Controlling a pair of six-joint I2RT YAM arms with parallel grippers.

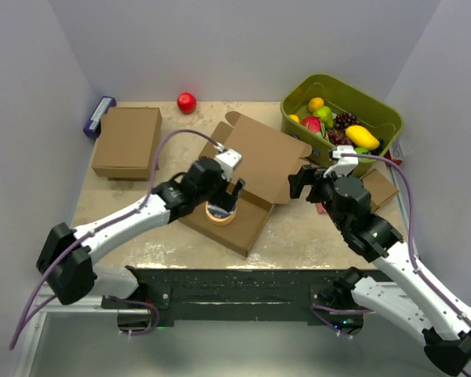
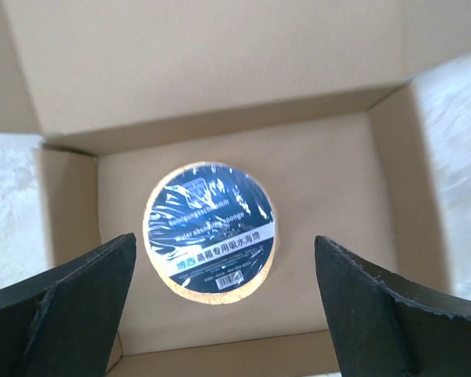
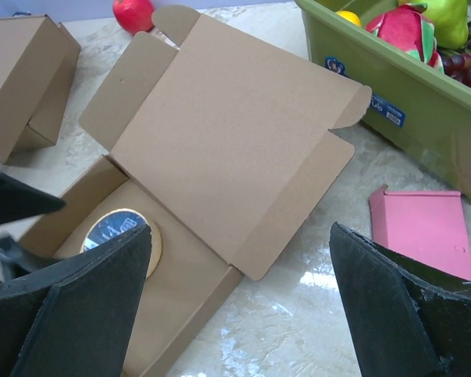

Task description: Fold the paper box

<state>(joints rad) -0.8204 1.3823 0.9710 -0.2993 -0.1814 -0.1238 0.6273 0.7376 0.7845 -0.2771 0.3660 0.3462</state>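
Paper box (image 1: 259,153) sits mid-worktop (image 1: 298,228), set diagonally, open: shallow tray at the near-left end, big lid panel w/ side flaps & rounded tabs thrown back toward the far right, its far corner near the green bin (image 1: 377,118). Inside the tray lies a round disc (image 1: 220,212), tan rim, dark blue label w/ white print, flat on the tray floor, approx. centred. Left fingers (image 1: 235,190) hang right over the tray, spread wide apart, nothing between them; in the left wrist view the left fingers (image 2: 63,306) flank the disc (image 2: 210,236) from above, not touching it, w/ the box floor (image 2: 330,188) & walls around. Right fingers (image 1: 302,182) are also wide apart & empty, just off the lid's right edge, betw. lid and bin. In the right wrist view the right fingers (image 3: 71,306) frame the lid (image 3: 228,133) & a bare bit of worktop (image 3: 298,314); a pink flat piece (image 3: 420,228) lies on the right, beside the bin wall. Bin holds mixed fruit. Far left: a closed brown box (image 1: 127,141), well apart from the paper box; a red ball-like fruit (image 1: 187,102) by the back wall. A small brown cardboard piece (image 1: 381,188) lies near the right arm.
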